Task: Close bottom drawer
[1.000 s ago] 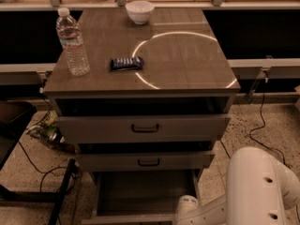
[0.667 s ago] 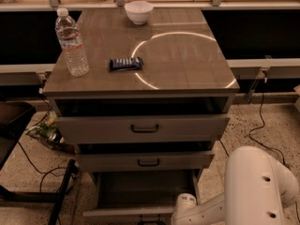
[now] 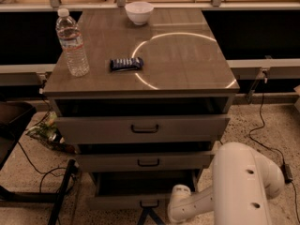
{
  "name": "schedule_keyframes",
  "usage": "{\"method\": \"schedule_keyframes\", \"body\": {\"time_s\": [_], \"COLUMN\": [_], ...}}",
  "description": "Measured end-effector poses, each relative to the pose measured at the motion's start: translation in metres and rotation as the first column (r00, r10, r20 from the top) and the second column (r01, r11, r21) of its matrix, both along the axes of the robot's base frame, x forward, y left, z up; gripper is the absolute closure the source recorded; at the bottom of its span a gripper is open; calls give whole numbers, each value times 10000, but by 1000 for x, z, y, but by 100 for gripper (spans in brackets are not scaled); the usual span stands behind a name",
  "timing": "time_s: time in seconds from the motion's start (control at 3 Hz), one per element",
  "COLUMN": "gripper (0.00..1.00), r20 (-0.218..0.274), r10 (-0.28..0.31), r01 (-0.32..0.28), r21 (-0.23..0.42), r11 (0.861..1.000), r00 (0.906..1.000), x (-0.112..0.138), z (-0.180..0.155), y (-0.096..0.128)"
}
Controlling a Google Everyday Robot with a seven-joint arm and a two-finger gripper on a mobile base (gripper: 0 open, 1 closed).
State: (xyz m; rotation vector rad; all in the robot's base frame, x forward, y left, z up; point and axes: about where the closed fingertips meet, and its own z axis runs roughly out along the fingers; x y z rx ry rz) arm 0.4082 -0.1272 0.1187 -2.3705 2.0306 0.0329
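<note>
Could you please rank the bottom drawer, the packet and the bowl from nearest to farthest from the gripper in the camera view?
1. Bottom drawer, right by the gripper at the picture's bottom edge.
2. Packet, left of centre on the cabinet top.
3. Bowl, at the top's back edge.

White, glossy, rounded arm (image 3: 243,182) shells with small dark holes; dark cross on the floor at bottom centre.

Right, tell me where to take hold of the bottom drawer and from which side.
Take the bottom drawer by the small dark bar handle centred on its face, coming straight from the front: it stands pulled out toward the camera. The gripper hangs just to the right of that handle.
</note>
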Motion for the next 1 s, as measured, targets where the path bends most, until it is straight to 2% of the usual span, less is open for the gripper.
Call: {"method": "schedule_keyframes", "body": {"time_s": [0.67, 1.0], "gripper": [100, 100], "r20": [349, 504], "r10": [42, 12], "r01": [-37, -7], "r21": [-169, -103], "r11": [9999, 9999], "r00": [9994, 9987], "x": [57, 76], "z": [-9, -6], "y": [-3, -11]}}
